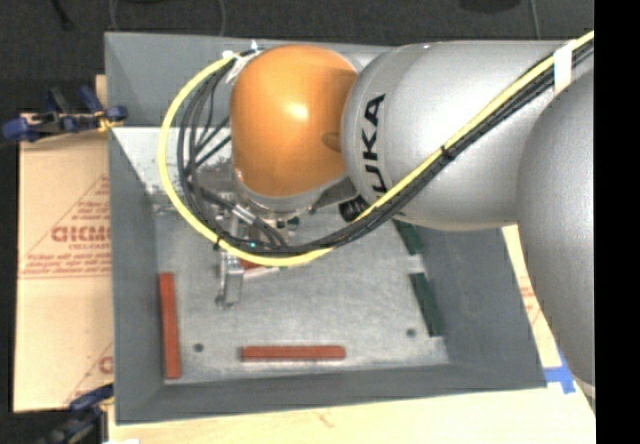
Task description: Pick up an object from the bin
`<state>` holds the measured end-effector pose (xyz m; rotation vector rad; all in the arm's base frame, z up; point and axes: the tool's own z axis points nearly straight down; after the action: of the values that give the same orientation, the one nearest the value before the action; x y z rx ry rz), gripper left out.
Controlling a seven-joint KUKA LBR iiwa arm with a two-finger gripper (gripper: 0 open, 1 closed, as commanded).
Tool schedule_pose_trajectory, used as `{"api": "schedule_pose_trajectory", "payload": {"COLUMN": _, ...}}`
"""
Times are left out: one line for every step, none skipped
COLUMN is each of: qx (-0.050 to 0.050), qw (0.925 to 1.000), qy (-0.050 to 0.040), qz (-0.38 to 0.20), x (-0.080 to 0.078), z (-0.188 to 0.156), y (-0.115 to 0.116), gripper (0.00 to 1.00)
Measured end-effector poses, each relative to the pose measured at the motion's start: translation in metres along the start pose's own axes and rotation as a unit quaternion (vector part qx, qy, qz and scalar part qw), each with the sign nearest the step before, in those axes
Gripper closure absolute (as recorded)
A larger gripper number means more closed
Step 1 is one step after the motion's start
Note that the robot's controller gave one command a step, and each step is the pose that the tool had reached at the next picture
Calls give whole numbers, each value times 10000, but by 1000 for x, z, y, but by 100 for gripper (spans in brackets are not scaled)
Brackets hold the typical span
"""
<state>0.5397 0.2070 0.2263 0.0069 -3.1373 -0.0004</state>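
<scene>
Black letters "UKA" point(372, 145) stand on the silver arm point(450, 132). They run crosswise around its rounded link, just beside the orange cover point(290, 117). The rest of the brand name is hidden.

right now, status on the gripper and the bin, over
Gripper low over bin floor, left of centre. Left red-brown bar and front red-brown bar both apart from it. Dark green bar at right, out of the way.

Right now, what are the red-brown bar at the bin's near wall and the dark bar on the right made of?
Red-brown bar: matte, flat, square-edged; probably painted wood or plastic. Dark bar: matte dark green, no glint; likewise wood or plastic, cannot tell which.
</scene>
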Motion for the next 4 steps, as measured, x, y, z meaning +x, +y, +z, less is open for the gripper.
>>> {"api": "schedule_pose_trajectory", "payload": {"qx": 19, "qw": 9991, "qy": 2, "qz": -423, "x": -5, "z": 129, "y": -67, "gripper": 0}}
{"api": "schedule_pose_trajectory", "payload": {"qx": 0, "qw": 10000, "qy": -48, "qz": 76, "x": -53, "z": 153, "y": -99, "gripper": 0}}
{"api": "schedule_pose_trajectory", "payload": {"qx": -7, "qw": 10000, "qy": -40, "qz": 76, "x": -52, "z": 152, "y": -97, "gripper": 100}}
{"api": "schedule_pose_trajectory", "payload": {"qx": -10, "qw": 9998, "qy": -81, "qz": 192, "x": -60, "z": 45, "y": -105, "gripper": 100}}
